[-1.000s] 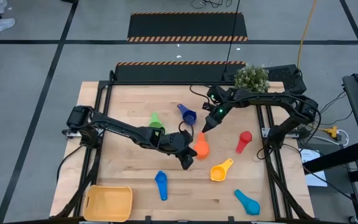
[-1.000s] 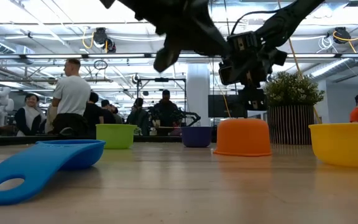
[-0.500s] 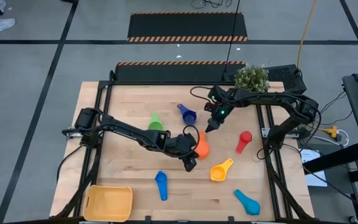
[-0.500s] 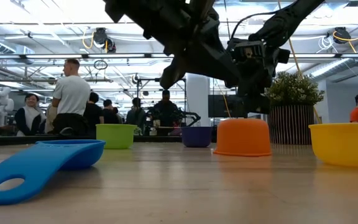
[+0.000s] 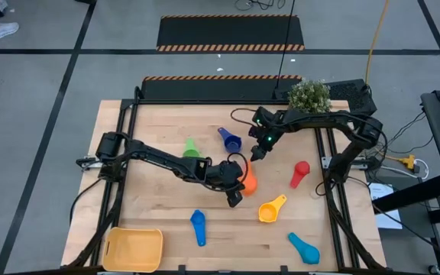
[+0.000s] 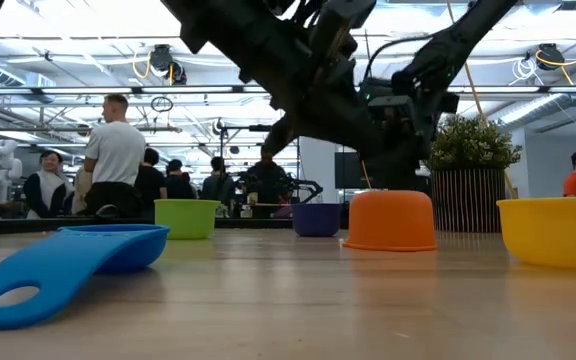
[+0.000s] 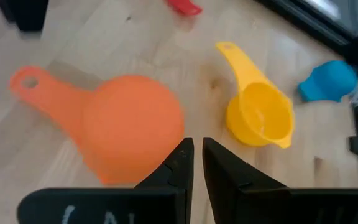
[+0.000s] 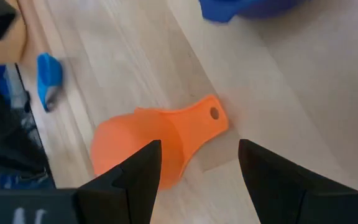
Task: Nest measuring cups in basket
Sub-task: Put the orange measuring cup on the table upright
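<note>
— Anything moved?
— Left hand [image 5: 235, 200] has slid in beside the upturned orange cup [image 5: 247, 182], fingers nearly together, holding nothing.
— And the right hand [image 5: 255, 155]?
— Spread apart, hovering above that cup's handle; basket [image 5: 133, 250] sits at the counter [image 5: 159, 198] corner.

No text, label, brand or number can be read anywhere — only blurred white marks on the dark body of the left arm's wrist [image 7: 86, 214], too cropped to make out.
</note>
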`<action>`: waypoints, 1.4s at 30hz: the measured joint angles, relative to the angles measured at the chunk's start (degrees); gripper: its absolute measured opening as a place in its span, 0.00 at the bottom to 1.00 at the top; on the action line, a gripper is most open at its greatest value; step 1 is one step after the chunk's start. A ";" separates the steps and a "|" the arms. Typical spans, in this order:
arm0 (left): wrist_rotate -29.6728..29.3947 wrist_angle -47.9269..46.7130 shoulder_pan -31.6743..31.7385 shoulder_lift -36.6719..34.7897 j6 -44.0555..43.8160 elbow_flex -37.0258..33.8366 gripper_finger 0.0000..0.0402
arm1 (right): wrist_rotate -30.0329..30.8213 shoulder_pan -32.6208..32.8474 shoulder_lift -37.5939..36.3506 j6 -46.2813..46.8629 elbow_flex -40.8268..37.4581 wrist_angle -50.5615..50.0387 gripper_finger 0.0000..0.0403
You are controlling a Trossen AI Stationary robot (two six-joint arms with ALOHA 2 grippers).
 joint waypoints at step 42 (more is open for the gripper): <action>-1.53 -3.81 2.70 2.95 -0.10 -0.66 0.09 | 0.01 4.03 8.53 -5.22 0.02 8.84 0.36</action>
